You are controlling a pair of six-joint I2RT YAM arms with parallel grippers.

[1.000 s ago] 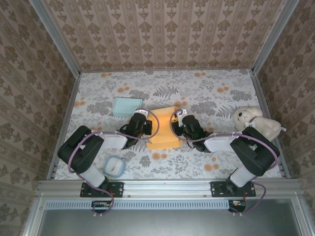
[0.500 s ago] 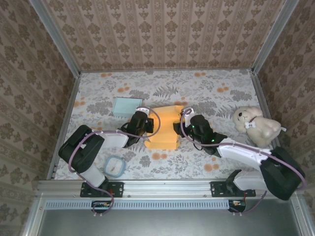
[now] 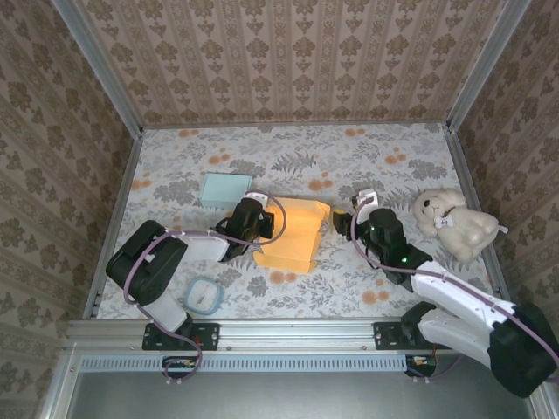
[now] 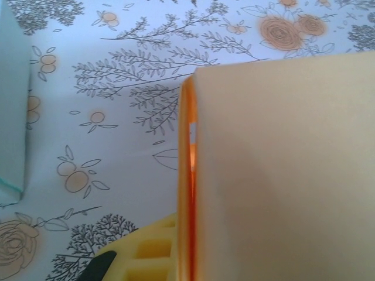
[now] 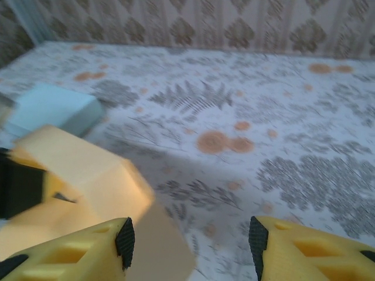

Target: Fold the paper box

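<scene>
The paper box [image 3: 293, 231] lies near the middle of the floral desk [image 3: 349, 166], between the two arms. It is pale orange-yellow card, only partly formed. From above it reads as a broad, smooth panel with a raised fold along its far right corner and a flatter flap reaching toward the near edge of the desk.

In the left wrist view the paper box [image 4: 281, 175] is a wide, matte cream-orange face. A thin, deeper orange edge runs down its left side, and a small slit of light shows through the seam. In the right wrist view the paper box [image 5: 76, 170] shows a creased ridge catching the light, with a duller flap lying flat on the desk in front of it.

The left arm [image 3: 210, 249] reaches in from the left. The left jaws are pressed together on the box's left wall, pinching the thin card. One yellow pad [image 4: 143, 257] shows just beside that orange edge.

The right arm [image 3: 410, 262] sits to the right of the box. The right jaws are spread, hold nothing, and stand just off the box's right side.

A teal block [image 3: 225, 189] rests just behind the left arm. A plush bear [image 3: 454, 223] lies well to the right. A small blue-rimmed object [image 3: 203, 295] sits near the left arm's base.
</scene>
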